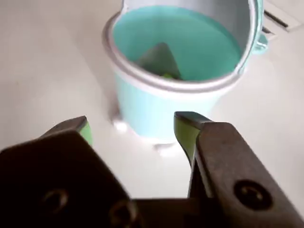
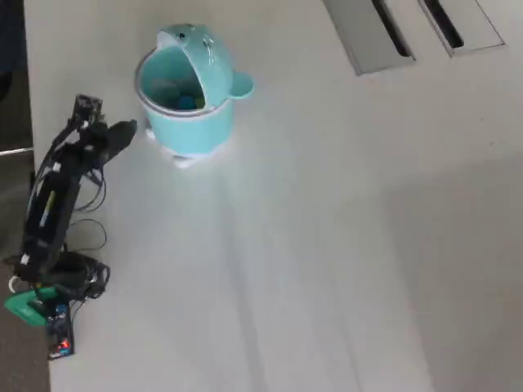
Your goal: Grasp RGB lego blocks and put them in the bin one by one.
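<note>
Overhead view is showing one bin standing on the worktop, lid flipped up, with one blue block and one green block lying inside. Wrist view is showing the gripper partly open and empty, hovering just beside the bin, touching nothing.

Pale table, slotted grey panel

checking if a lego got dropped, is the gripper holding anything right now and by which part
Nothing is held. The gripper is open and empty in the wrist view, in front of the whale bin; lego blocks already lie inside the bin.
</note>
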You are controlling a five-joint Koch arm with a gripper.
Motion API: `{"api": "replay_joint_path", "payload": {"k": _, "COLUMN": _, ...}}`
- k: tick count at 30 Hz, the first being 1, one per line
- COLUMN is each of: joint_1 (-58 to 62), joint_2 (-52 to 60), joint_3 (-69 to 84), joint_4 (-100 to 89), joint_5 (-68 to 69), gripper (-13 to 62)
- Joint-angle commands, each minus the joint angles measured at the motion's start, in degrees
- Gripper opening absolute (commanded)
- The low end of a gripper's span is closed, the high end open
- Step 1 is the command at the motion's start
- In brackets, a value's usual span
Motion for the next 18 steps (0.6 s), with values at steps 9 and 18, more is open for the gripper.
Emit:
{"api": "replay_joint_path", "payload": {"k": 9, "joint_1": 7.4, "joint_2": 12.6, "joint_3": 20.0, "joint_4": -28.8, "joint_5": 9.9, "gripper": 32.8}}
{"api": "replay_joint_path", "payload": {"k": 18, "joint_1": 14.9, "joint_2": 16.0, "joint_3": 36.5, "joint_4": -52.5, "joint_5": 30.1, "gripper": 33.0}}
